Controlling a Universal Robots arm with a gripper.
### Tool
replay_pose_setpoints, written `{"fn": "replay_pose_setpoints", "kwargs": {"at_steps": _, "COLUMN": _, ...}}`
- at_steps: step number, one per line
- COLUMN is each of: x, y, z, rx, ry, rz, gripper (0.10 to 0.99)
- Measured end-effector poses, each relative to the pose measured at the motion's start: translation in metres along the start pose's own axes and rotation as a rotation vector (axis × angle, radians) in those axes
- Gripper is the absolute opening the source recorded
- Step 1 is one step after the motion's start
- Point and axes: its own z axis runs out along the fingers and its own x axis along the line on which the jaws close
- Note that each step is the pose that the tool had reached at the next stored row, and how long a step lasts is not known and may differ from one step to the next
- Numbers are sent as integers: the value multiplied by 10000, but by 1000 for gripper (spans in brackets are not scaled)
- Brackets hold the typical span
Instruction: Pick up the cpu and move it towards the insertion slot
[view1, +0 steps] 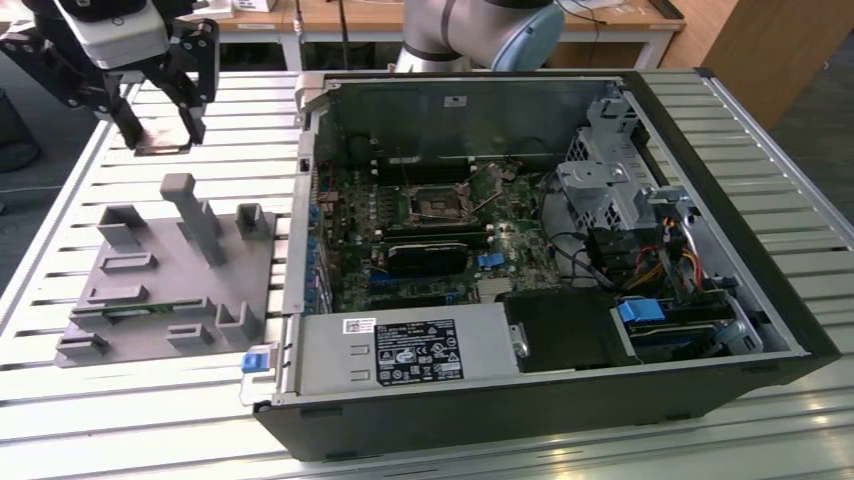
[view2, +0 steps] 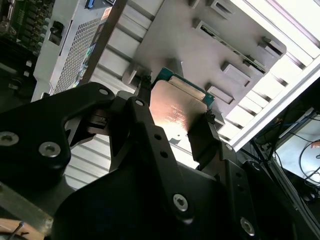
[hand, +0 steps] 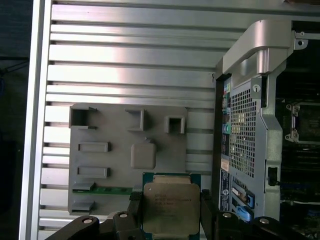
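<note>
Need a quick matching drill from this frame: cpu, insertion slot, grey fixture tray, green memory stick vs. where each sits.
Things:
1. cpu
2. insertion slot
3. grey fixture tray
4. green memory stick

Places:
A. lying in the tray
B. on the slatted table, beside the computer case
C. between the fingers of the gripper, off the table
D. on the board inside the case

Pairs: 1-C, 2-D, 3-B, 4-A

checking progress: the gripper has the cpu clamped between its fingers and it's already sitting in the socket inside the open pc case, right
Partly. The gripper does hold the cpu between its fingers, as both wrist views show. But the chip is not in the insertion slot. In the exterior view the gripper hangs above the slatted table, off to the exterior view's left of the pc case, beyond the grey fixture tray.
</note>
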Motion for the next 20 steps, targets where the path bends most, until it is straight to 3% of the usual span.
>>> {"fn": "replay_pose_setpoints", "kwargs": {"at_steps": 20, "x": -214, "y": -6, "z": 0, "rx": 0, "ry": 0, "rz": 0, "gripper": 545}}
